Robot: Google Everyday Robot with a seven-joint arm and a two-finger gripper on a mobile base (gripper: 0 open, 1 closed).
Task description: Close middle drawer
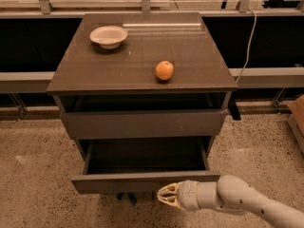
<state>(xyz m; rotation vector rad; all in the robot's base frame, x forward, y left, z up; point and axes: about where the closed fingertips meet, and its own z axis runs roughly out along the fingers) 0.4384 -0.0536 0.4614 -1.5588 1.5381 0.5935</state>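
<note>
The middle drawer [142, 182] stands pulled well out of the dark grey-brown cabinet [66, 127], its flat slab front facing the camera and its shallow box open to view, dark inside with nothing to be made out in it. Above it the top drawer front [142, 123] sits nearly flush with the cabinet, with a dark gap showing between it and the surface [142, 46]. On that surface a pale shallow bowl [109, 35] rests toward the back left corner, and an orange [164, 70] lies right of the middle, nearer the front edge – the two well apart. The gripper [165, 196] is low in the view, just below the lower edge of the middle drawer's front and right of its middle, its cream-coloured tip pointing left. Whether it touches the slab cannot be told, but the jaws are shut; nothing is seen held in them. The white arm [237, 203] runs from the gripper toward the lower right corner of the view, over the speckled floor [38, 175]. Behind the cabinet on the right a pale cable [248, 42] hangs down past a dark panel.
</note>
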